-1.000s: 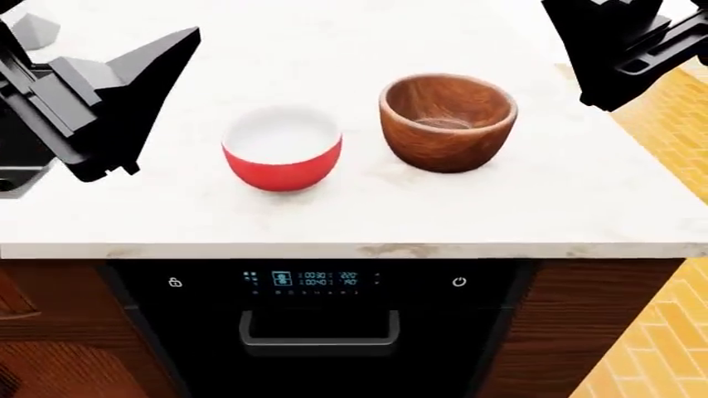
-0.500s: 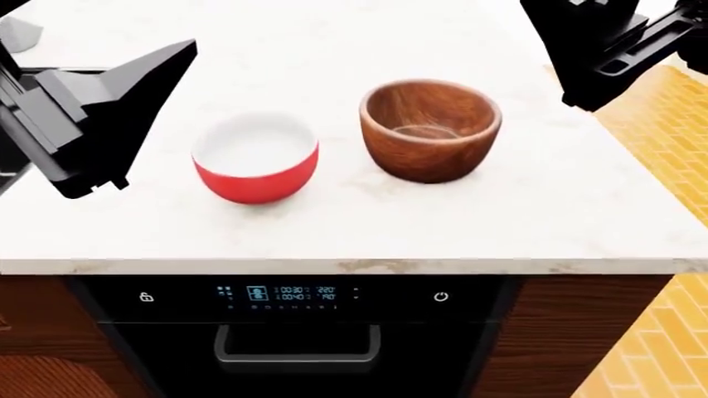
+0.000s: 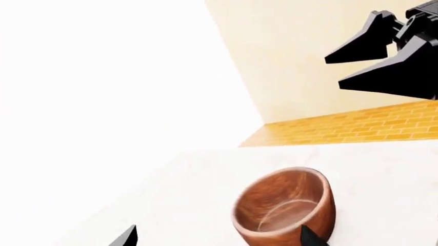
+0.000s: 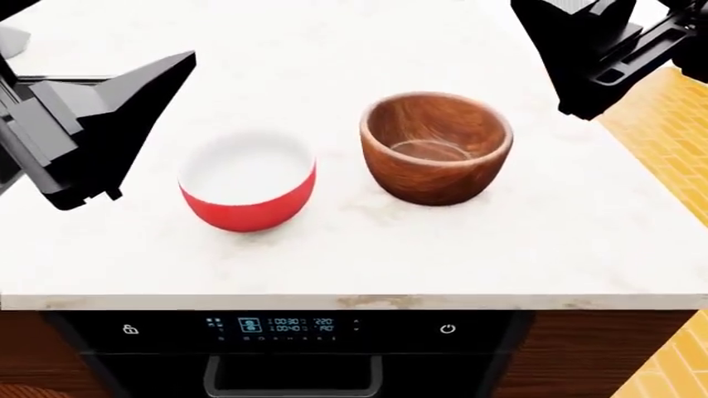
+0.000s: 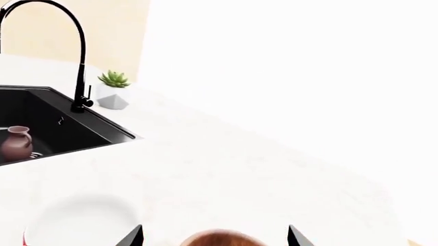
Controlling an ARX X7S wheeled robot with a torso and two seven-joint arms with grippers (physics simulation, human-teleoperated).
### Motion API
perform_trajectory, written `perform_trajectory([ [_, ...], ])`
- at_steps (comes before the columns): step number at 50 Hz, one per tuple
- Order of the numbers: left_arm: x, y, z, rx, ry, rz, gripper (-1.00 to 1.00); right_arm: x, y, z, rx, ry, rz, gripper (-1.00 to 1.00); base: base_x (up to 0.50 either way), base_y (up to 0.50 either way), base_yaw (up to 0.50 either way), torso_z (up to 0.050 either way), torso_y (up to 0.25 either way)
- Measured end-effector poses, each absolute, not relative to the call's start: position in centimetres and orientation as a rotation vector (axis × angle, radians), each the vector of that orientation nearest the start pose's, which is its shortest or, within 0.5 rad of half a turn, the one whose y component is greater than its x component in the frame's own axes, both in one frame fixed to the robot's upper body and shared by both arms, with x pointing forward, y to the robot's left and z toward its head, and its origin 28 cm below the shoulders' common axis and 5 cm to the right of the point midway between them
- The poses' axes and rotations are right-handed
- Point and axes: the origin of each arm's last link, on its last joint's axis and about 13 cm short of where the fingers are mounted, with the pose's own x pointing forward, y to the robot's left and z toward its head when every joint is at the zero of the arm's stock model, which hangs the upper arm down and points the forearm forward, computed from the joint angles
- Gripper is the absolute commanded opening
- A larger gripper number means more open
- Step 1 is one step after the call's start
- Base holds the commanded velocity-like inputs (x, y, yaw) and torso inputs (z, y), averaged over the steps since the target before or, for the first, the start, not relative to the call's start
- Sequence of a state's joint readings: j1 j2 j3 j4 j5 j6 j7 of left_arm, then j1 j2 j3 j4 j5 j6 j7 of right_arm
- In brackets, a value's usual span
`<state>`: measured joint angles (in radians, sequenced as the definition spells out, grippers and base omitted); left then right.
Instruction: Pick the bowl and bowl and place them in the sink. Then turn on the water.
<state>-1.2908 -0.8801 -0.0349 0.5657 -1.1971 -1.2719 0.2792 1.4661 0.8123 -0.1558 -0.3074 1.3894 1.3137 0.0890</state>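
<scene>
The worktop (image 4: 575,240) is pale marble and carries both bowls side by side near its front edge, apart from each other. The sink (image 5: 41,128) is a black basin set into it, well apart from the bowls on the robot's left, with a tall black tap (image 5: 75,61) at its rim and a small pitcher (image 5: 15,142) already inside.

The wooden bowl (image 4: 436,148) stands upright, deep, brown and grained, and empty. It lies below and just inward of the right tool (image 4: 586,62), which hovers above the worktop with its tips apart and holds nothing. The red bowl (image 4: 247,184) stands upright, glossy red outside, white inside. It lies just inward of the left tool (image 4: 105,108), which also has its tips apart and is empty.

Judgement: each arm takes the bowl nearest it; neither bowl is gripped yet
</scene>
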Motion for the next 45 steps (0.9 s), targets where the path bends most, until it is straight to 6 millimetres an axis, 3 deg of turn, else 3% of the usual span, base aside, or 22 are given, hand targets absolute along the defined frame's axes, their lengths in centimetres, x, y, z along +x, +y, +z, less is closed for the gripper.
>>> perform_trajectory([
  [45,19.22,31.52,37.32,0.448,-0.243,-0.711,1.00,21.94,-19.47,38.74,-0.252,-0.118,0.583,1.00,0.25,-0.01,0.00,0.000,0.001],
])
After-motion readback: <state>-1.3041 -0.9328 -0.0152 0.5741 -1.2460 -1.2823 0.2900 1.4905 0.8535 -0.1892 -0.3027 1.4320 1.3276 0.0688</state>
